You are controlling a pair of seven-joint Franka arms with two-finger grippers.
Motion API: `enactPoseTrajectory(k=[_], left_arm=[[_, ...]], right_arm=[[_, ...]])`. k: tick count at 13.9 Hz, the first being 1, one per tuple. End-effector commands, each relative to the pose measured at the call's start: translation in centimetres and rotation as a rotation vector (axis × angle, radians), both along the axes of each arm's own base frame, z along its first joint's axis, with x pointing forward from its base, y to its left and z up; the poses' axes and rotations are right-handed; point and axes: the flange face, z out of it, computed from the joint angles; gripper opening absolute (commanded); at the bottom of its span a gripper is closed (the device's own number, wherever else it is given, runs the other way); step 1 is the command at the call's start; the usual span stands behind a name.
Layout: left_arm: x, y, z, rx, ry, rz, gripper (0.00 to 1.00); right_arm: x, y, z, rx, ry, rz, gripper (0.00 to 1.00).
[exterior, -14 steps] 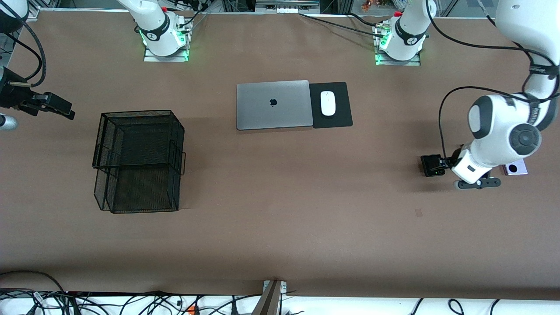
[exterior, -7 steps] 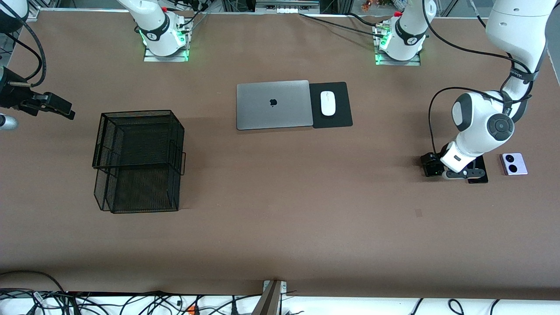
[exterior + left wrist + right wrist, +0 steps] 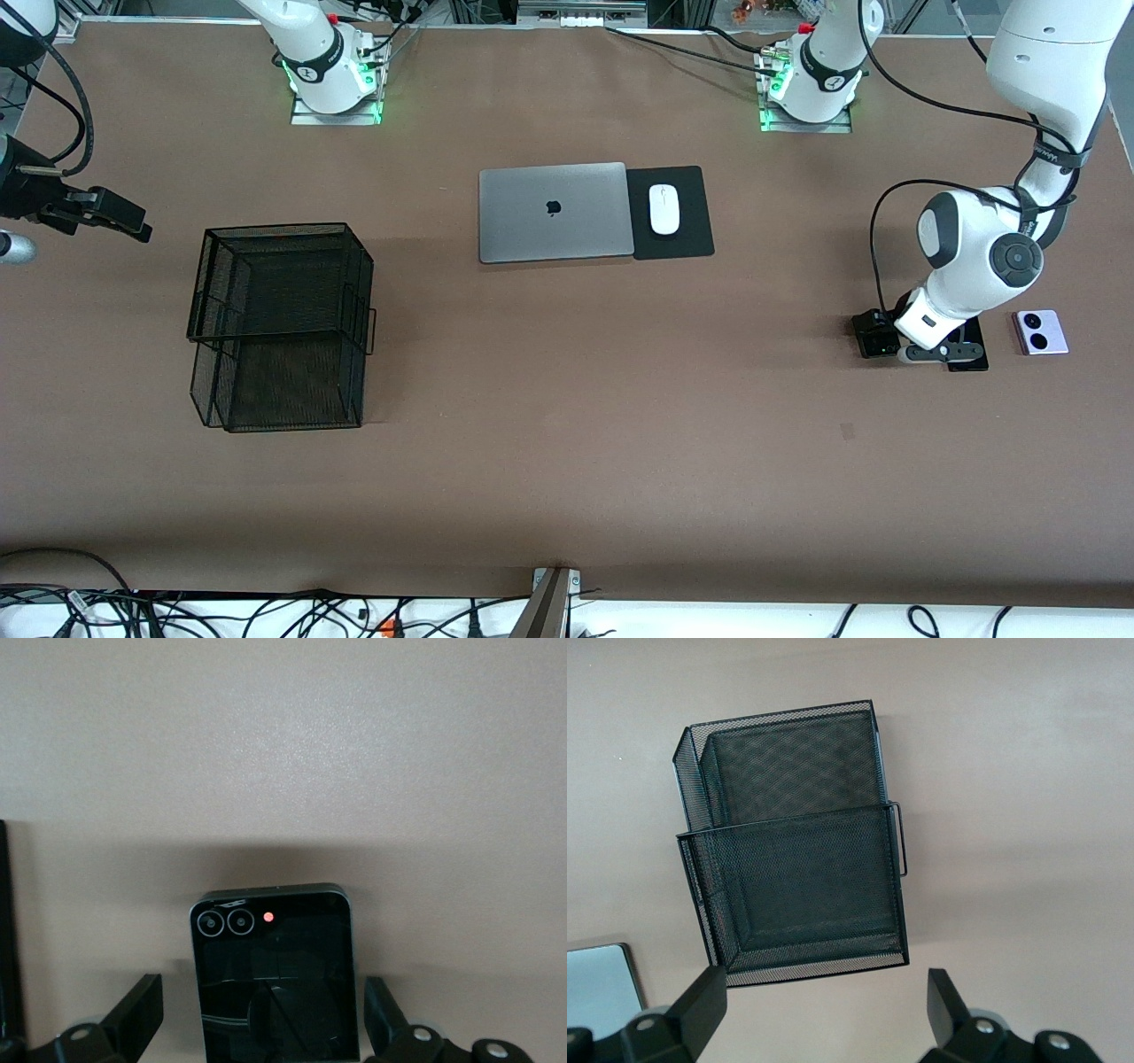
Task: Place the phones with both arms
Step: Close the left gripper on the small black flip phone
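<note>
1. Our left gripper [image 3: 941,353] has swung over the small black phone [image 3: 275,983] at 3 o'clock on the table [image 3: 567,461]. Its fingers are spread wide, one on each side, holding nothing.
2. We think a grab comes next.
3. The lilac phone [image 3: 1040,332], half hidden by the arm before, now shows fully.
4. Our right gripper [image 3: 115,217] waits at 9 o'clock, fingers wide and empty.

We see a glossy black glass phone [image 3: 275,979] on the matt brown table [image 3: 567,461]. The basket [image 3: 279,326] is black wire mesh. The laptop [image 3: 554,211] looks like smooth matt metal.
</note>
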Motion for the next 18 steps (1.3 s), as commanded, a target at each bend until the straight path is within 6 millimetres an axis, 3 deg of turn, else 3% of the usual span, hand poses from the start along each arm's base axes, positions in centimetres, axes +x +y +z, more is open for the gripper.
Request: enactPoseTrajectory(k=[1, 4, 7, 8, 12, 13, 16, 18], left_arm=[[0.1, 0.2, -0.1, 0.001, -0.008, 0.007, 1.00], [-0.1, 0.5, -1.6, -0.024, 0.002, 0.063, 1.00], [-0.1, 0.4, -1.8, -0.031, 0.004, 0.074, 1.00], [-0.1, 0.4, -1.8, -0.032, 0.004, 0.077, 0.91], [-0.2, 0.3, -1.9, -0.033, 0.018, 0.084, 0.41], [-0.3, 0.1, -1.9, -0.035, 0.025, 0.085, 0.35], [1.4, -0.8, 0.8, -0.040, 0.022, 0.066, 0.33], [4.1, -1.5, 4.6, -0.050, 0.093, 0.047, 0.34]], right_arm=[[-0.3, 0.0, 0.7, 0.011, -0.010, -0.008, 1.00], [-0.3, 0.0, 0.6, 0.011, -0.008, -0.008, 1.00], [-0.4, 0.0, 0.7, 0.009, -0.008, -0.008, 1.00], [-0.3, 0.0, 0.6, 0.009, -0.007, -0.008, 1.00], [-0.3, 0.0, 0.6, 0.009, -0.007, -0.008, 1.00], [-0.3, 0.0, 0.6, 0.009, -0.007, -0.008, 1.00], [-0.3, 0.0, 0.6, 0.009, -0.007, -0.008, 1.00], [-0.3, 0.0, 0.6, 0.009, -0.007, -0.008, 1.00]])
